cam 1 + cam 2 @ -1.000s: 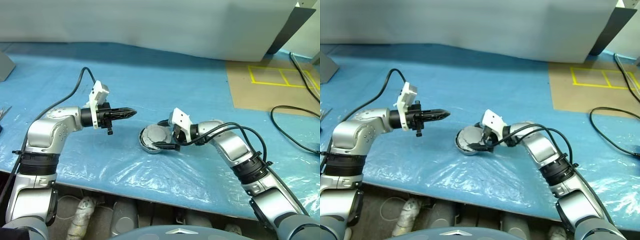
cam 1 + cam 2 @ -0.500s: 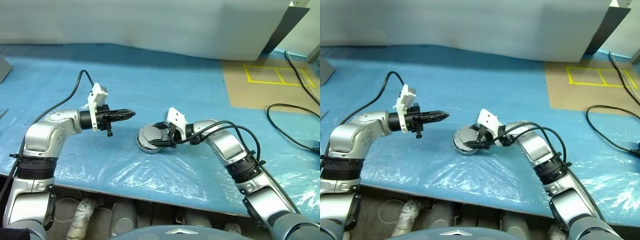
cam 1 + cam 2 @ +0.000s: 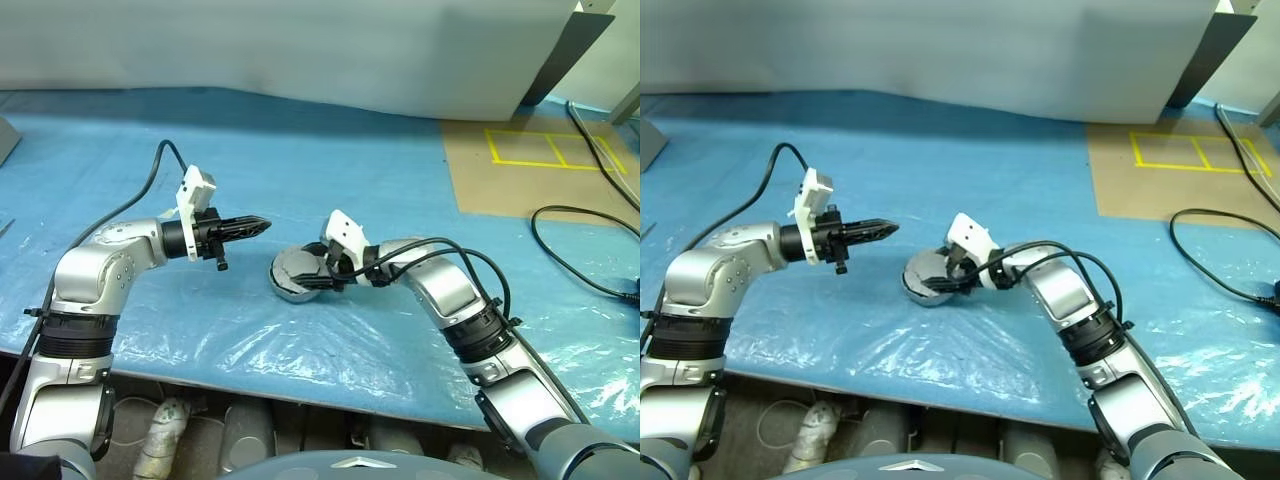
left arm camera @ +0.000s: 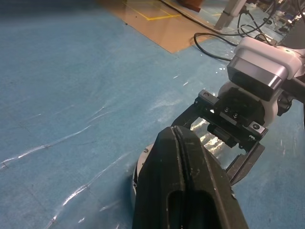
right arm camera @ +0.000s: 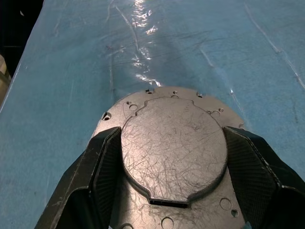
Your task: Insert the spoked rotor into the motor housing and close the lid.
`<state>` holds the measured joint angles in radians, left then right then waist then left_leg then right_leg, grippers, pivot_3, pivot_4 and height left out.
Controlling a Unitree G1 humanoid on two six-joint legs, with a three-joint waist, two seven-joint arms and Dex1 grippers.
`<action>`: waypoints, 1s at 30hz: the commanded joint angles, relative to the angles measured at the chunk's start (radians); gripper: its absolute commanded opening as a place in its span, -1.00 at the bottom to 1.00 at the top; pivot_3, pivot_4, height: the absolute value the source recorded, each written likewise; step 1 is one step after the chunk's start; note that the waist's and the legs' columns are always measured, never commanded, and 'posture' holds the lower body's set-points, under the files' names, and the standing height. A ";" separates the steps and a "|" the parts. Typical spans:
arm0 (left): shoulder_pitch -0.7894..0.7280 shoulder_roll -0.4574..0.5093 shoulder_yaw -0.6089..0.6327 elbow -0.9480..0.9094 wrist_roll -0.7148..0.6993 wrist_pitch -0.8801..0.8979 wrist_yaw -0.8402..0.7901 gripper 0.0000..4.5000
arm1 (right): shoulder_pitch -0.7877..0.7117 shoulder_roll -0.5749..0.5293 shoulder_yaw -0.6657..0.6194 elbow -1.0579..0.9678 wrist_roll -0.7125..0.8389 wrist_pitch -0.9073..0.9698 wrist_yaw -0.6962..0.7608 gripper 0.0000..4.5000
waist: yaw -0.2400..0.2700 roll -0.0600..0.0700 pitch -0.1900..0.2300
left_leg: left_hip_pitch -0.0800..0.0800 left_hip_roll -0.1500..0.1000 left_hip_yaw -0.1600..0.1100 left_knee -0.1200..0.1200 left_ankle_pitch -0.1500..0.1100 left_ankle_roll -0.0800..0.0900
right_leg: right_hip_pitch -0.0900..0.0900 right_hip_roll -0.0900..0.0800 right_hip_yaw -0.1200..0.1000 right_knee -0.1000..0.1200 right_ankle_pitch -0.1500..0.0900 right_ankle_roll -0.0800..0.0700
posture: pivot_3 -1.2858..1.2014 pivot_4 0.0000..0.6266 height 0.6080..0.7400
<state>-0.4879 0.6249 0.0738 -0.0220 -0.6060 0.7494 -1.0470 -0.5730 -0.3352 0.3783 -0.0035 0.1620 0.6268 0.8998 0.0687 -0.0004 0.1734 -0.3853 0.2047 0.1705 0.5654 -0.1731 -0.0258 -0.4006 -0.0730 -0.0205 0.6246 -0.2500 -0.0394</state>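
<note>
While hovering clenched and empty at left of centre, black-fingered left hand (image 3: 262, 224) unchanged; at centre frame, right hand (image 3: 312, 276) narrowed from wide spread onto round scratched grey metal lid (image 5: 172, 145), now seated over housing on blue table (image 3: 400, 170). Closing probably nearly finished.

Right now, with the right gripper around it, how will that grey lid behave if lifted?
The lid looks like rigid scratched metal, so probably stiff and heavy for its size. Its smooth rim between the right gripper fingers may slip. Flat on the plastic sheet, it is unlikely to roll.
</note>
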 commanded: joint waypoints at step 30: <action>-0.039 -0.028 -0.014 0.030 0.005 -0.042 -0.006 -1.00 | -0.009 0.050 -0.003 0.022 -0.021 -0.028 -0.075 0.32 | 0.000 0.000 0.000 | -0.001 -0.001 0.000 -0.001 0.000 0.000 | -0.001 0.000 -0.001 0.000 0.000 0.000 | 0.03 -0.52 1.00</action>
<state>-0.5061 0.5903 0.0530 0.0175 -0.6001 0.7256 -1.0436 -0.5885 -0.2981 0.3685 0.0258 0.1396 0.6046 0.8309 0.0687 -0.0004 0.1734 -0.3864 0.2038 0.1705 0.5649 -0.1730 -0.0260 -0.4015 -0.0730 -0.0210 0.6247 -0.2498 -0.0391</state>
